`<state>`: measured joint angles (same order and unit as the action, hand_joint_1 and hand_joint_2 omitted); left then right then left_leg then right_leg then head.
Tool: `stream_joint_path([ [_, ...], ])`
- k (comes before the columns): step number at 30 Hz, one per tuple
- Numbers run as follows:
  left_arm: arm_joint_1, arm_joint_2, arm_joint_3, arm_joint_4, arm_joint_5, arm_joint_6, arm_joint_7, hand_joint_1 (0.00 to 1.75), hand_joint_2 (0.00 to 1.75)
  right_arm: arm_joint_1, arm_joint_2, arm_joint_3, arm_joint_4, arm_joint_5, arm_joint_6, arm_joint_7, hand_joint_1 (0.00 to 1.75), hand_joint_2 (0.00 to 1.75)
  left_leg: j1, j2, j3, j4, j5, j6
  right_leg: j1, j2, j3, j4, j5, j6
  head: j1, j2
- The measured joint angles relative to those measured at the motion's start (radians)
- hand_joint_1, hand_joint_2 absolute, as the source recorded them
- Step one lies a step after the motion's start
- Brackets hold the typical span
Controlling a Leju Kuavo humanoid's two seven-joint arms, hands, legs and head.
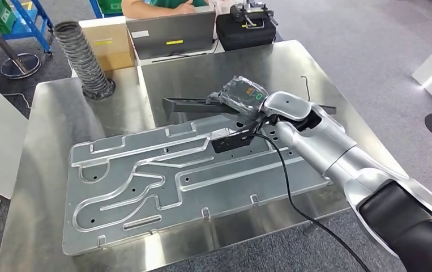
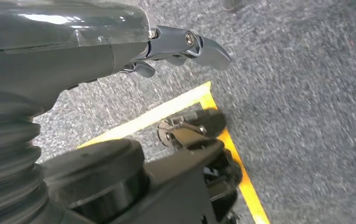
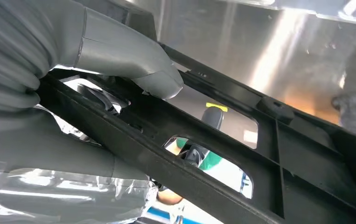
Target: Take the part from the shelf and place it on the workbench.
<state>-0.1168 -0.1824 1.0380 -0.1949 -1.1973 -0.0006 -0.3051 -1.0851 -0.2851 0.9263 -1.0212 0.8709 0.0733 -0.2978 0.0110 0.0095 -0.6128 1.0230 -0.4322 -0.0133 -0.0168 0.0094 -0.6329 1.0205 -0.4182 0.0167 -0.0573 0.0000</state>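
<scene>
A long black plastic frame part [image 1: 186, 103] hangs just above the steel workbench [image 1: 49, 119], beyond the big aluminium plate [image 1: 168, 175]. My right hand [image 1: 242, 96], wrapped in clear film, grips the part near its middle. In the right wrist view the grey thumb [image 3: 134, 60] presses on the black frame [image 3: 241, 154], whose open cutouts show the room beyond. My left hand [image 2: 185, 44] hangs over the grey carpet with nothing in it, fingers loosely apart.
A ribbed grey hose [image 1: 83, 56] stands at the bench's back left. Behind the bench are a cardboard box [image 1: 108, 42], a laptop [image 1: 171, 31], a black case [image 1: 247, 25] and a seated person [image 1: 157, 5]. Yellow floor tape [image 2: 166, 112] runs under my left arm.
</scene>
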Motion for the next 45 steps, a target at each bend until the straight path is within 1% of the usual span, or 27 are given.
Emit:
stream_joint_path([
  [1,0.001,0.0,0.0,0.0,0.0,0.0,0.0,0.0,1.75,-0.001,-0.004,0.004,0.004,0.007,0.0,-0.002,0.0,0.0,0.001,0.0,0.001,-0.002,0.002,0.009,-0.001,-0.001,0.001,-0.002,-0.001,0.006,0.0,0.0],
  [3,0.001,0.0,0.0,0.0,0.001,0.0,-0.002,0.0,1.75,-0.007,-0.006,0.013,0.014,0.026,0.0,-0.003,0.0,0.0,0.002,0.001,0.006,-0.01,0.006,0.023,-0.004,-0.002,-0.008,0.024,-0.022,0.015,0.0,0.0],
  [6,-0.001,0.0,0.0,0.0,0.001,-0.002,-0.003,0.0,1.75,-0.015,0.002,0.028,0.029,0.04,-0.001,-0.003,0.0,0.0,-0.001,0.005,0.008,-0.015,0.009,0.035,-0.004,-0.003,-0.091,0.201,-0.112,0.023,0.0,0.0],
  [7,0.0,0.0,0.0,0.0,0.001,-0.003,-0.003,0.0,1.75,-0.015,0.006,0.034,0.034,0.042,-0.001,-0.003,0.0,0.0,-0.003,0.006,0.008,-0.015,0.008,0.037,-0.004,-0.003,-0.119,0.258,-0.131,0.023,0.0,0.0],
  [8,0.001,0.0,0.0,0.0,0.001,-0.003,-0.003,0.0,1.75,-0.015,0.01,0.04,0.04,0.043,-0.001,-0.003,0.0,0.0,-0.005,0.006,0.008,-0.014,0.008,0.038,-0.004,-0.003,-0.133,0.283,-0.131,0.023,0.0,0.0],
  [9,0.001,0.0,0.0,0.0,0.001,-0.004,-0.003,0.0,1.75,-0.015,0.013,0.045,0.044,0.044,-0.002,-0.003,0.0,0.0,-0.007,0.005,0.008,-0.013,0.007,0.039,-0.004,-0.003,-0.128,0.269,-0.114,0.02,0.0,0.0],
  [10,0.001,0.0,0.0,0.0,0.0,-0.003,-0.003,0.0,1.75,-0.018,0.015,0.048,0.047,0.045,-0.002,-0.002,0.0,0.0,-0.008,0.004,0.008,-0.011,0.006,0.038,-0.003,-0.002,-0.103,0.217,-0.082,0.016,0.0,0.0],
  [12,0.001,0.0,0.0,0.0,0.0,0.0,-0.001,0.0,0.87,-0.027,0.017,0.053,0.053,0.052,-0.004,0.0,0.0,0.0,-0.011,0.001,0.008,-0.007,0.003,0.035,0.002,0.001,-0.036,0.078,-0.023,0.006,0.0,0.0],
  [14,0.001,-0.001,0.0,0.0,0.008,0.004,0.003,0.0,0.0,-0.037,0.018,0.061,0.06,0.061,-0.006,0.003,0.0,0.0,-0.013,-0.001,0.007,-0.004,0.0,0.027,0.009,0.004,-0.003,0.007,-0.003,-0.003,0.0,0.0],
  [17,0.002,-0.001,0.001,0.0,0.022,0.01,0.016,0.0,0.0,-0.044,0.018,0.077,0.073,0.065,-0.009,0.004,0.0,0.0,-0.013,-0.001,0.009,-0.003,-0.005,0.012,0.009,0.002,0.002,-0.003,0.002,-0.016,0.0,0.0],
  [18,0.003,-0.001,0.002,0.0,0.027,0.013,0.025,0.0,0.0,-0.048,0.015,0.083,0.076,0.066,-0.011,0.004,0.0,0.0,-0.012,-0.001,0.003,0.013,-0.02,0.007,0.006,0.0,0.005,-0.008,0.005,-0.022,0.0,0.0],
  [19,0.003,0.0,0.004,0.0,0.033,0.018,0.035,0.0,0.0,-0.051,0.012,0.09,0.08,0.065,-0.013,0.004,0.0,0.0,-0.011,-0.002,-0.011,0.049,-0.045,0.001,0.003,-0.003,0.008,-0.012,0.009,-0.026,0.0,0.0],
  [21,0.004,0.0,0.009,0.0,0.043,0.026,0.05,0.0,0.0,-0.056,0.002,0.105,0.087,0.064,-0.018,0.004,0.0,0.0,-0.004,-0.002,-0.06,0.171,-0.115,-0.008,0.002,-0.008,0.009,-0.013,0.012,-0.031,0.0,0.0],
  [23,0.005,0.0,0.011,0.0,0.045,0.03,0.054,0.0,0.0,-0.054,-0.006,0.119,0.095,0.063,-0.022,0.004,0.0,0.0,0.001,-0.002,-0.098,0.266,-0.148,-0.015,0.002,-0.01,0.005,-0.01,0.012,-0.031,0.0,0.0],
  [24,0.006,0.0,0.011,0.0,0.045,0.031,0.054,0.0,0.0,-0.053,-0.008,0.125,0.099,0.062,-0.025,0.004,0.0,0.0,0.003,-0.002,-0.093,0.263,-0.138,-0.017,0.002,-0.011,0.002,-0.007,0.012,-0.031,0.0,0.0],
  [25,0.006,0.0,0.011,0.0,0.044,0.032,0.054,0.0,0.0,-0.052,-0.009,0.13,0.103,0.061,-0.027,0.004,0.0,0.0,0.005,-0.001,-0.07,0.222,-0.112,-0.018,0.001,-0.011,0.0,-0.004,0.012,-0.03,0.0,0.0],
  [28,0.002,0.0,0.011,0.0,0.038,0.033,0.054,0.0,0.0,-0.052,-0.01,0.137,0.112,0.061,-0.037,0.004,0.0,0.0,0.005,0.002,0.027,0.038,-0.04,-0.012,0.003,-0.011,-0.009,0.009,0.013,-0.019,0.0,0.0],
  [29,0.001,0.0,0.011,0.0,0.036,0.034,0.054,0.0,0.0,-0.053,-0.011,0.138,0.114,0.06,-0.04,0.004,0.0,0.0,0.003,0.001,0.039,0.012,-0.034,-0.007,0.005,-0.011,-0.013,0.011,0.015,-0.012,0.0,0.0],
  [32,0.001,0.0,0.011,0.0,0.034,0.035,0.054,0.0,0.0,-0.053,-0.011,0.139,0.123,0.054,-0.043,0.005,0.0,0.0,0.0,0.0,0.031,0.006,-0.02,0.015,0.003,-0.01,-0.019,0.01,0.023,0.009,0.0,0.0],
  [34,0.0,0.0,0.011,0.0,0.033,0.036,0.053,0.0,0.0,-0.054,-0.009,0.139,0.129,0.049,-0.044,0.005,0.0,0.0,0.002,0.003,0.021,-0.002,-0.003,0.032,-0.001,-0.009,-0.036,0.049,-0.02,0.019,0.0,0.0],
  [37,-0.002,0.0,0.011,0.0,0.033,0.037,0.053,0.0,0.0,-0.054,0.0,0.139,0.139,0.045,-0.045,0.007,0.0,0.0,-0.001,0.005,-0.009,-0.005,0.023,0.042,-0.003,-0.009,-0.096,0.229,-0.148,0.028,0.0,0.0],
  [38,-0.001,0.0,0.011,0.0,0.032,0.037,0.053,0.0,0.0,-0.053,0.002,0.139,0.142,0.044,-0.045,0.007,0.0,0.0,-0.002,0.005,-0.021,-0.004,0.031,0.041,-0.003,-0.009,-0.105,0.275,-0.166,0.029,0.0,0.0],
  [39,-0.001,0.0,0.011,0.0,0.032,0.037,0.053,0.0,0.0,-0.052,0.004,0.139,0.145,0.043,-0.045,0.007,0.0,0.0,-0.003,0.005,-0.032,-0.004,0.04,0.041,-0.003,-0.009,-0.096,0.288,-0.163,0.029,0.0,0.0],
  [40,-0.001,0.0,0.011,0.0,0.032,0.037,0.053,0.0,0.0,-0.052,0.005,0.139,0.147,0.041,-0.046,0.007,0.0,0.0,-0.004,0.005,-0.044,-0.003,0.049,0.039,-0.002,-0.009,-0.069,0.263,-0.143,0.027,0.0,0.0],
  [41,-0.001,0.0,0.011,0.0,0.032,0.037,0.053,0.0,0.0,-0.054,0.005,0.137,0.148,0.039,-0.048,0.007,0.0,0.0,-0.004,0.004,-0.053,-0.003,0.057,0.037,-0.002,-0.008,-0.024,0.206,-0.118,0.023,0.0,0.0],
  [43,-0.002,0.0,0.011,0.0,0.031,0.037,0.053,0.0,0.0,-0.06,0.006,0.129,0.15,0.036,-0.055,0.009,0.0,0.0,-0.005,0.002,-0.067,-0.003,0.074,0.028,0.001,0.0,0.071,0.066,-0.095,0.013,0.0,0.0],
  [45,-0.003,0.0,0.011,0.0,0.029,0.036,0.054,0.0,0.0,-0.067,0.007,0.114,0.15,0.038,-0.059,0.015,0.0,0.0,-0.004,0.001,-0.07,-0.009,0.092,0.017,0.007,0.008,0.108,-0.001,-0.094,0.002,0.0,0.0],
])
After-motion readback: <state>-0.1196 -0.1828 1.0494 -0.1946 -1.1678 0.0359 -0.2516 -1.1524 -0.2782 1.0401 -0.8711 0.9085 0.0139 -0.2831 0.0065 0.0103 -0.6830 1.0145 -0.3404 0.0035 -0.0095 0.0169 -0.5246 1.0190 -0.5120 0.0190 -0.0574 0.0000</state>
